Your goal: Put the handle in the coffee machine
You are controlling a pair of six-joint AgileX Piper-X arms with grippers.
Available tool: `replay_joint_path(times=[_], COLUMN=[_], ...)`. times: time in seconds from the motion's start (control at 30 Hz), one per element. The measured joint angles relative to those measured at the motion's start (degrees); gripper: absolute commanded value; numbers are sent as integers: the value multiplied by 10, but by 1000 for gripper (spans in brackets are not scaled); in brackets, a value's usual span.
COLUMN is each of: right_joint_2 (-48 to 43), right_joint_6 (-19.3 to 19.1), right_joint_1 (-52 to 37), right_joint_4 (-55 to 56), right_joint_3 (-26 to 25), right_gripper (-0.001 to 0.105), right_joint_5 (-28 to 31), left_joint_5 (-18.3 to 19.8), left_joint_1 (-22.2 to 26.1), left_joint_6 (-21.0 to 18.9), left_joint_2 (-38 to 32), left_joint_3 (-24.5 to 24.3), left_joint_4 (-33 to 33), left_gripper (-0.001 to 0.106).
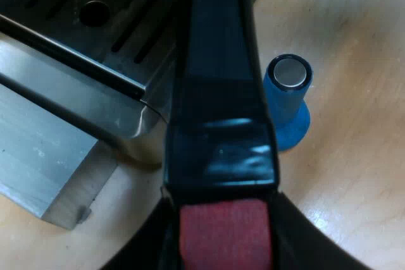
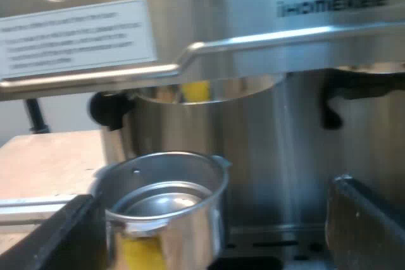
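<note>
The metal holder's dark handle (image 1: pixel 218 86) runs straight away from the camera, and its red end (image 1: pixel 224 232) is closest. My left gripper (image 1: pixel 224 245) is shut on the handle near that red end. The holder's round metal basket (image 2: pixel 164 188) hangs just below the espresso machine's (image 2: pixel 304 93) brew head (image 2: pixel 209 90), a short gap under it. My right gripper (image 2: pixel 212 197) is open, its fingers (image 2: pixel 364 219) spread wide on either side of the basket without touching it.
A blue tamper (image 1: pixel 288 102) stands on the wooden table (image 1: pixel 354 175) beside the machine's slotted drip tray (image 1: pixel 95 23). A steel rail (image 2: pixel 126 74) crosses the machine's front above the basket. A white label (image 2: pixel 76 36) is on the front panel.
</note>
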Motion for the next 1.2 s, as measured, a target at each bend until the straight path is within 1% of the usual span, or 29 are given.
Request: replay_joint_path(times=[0.23,0.47,0.9,1.03,1.13,1.2], right_joint_2=[28,29,29,29,29,29], right_joint_6=[-4,-4,-4,-4,-19,-42], right_joint_1=[4,5,5,5,5,5], right_joint_4=[-29,-38,-47,-47,-47,-47], right_joint_3=[16,16,16,16,16,16], right_gripper=[72,72,72,72,72,72], right_joint_5=[6,6,-3,-3,-5,-14], left_joint_5=[0,0,0,0,0,0], left_joint_1=[0,0,0,0,0,0], left_joint_6=[0,2,25,24,25,25], left_joint_2=[0,0,0,17,34,54], left_joint_3=[0,0,0,-1,-1,-1], left_joint_4=[0,0,-8,-18,-19,-26], left_gripper=[0,0,0,0,0,0])
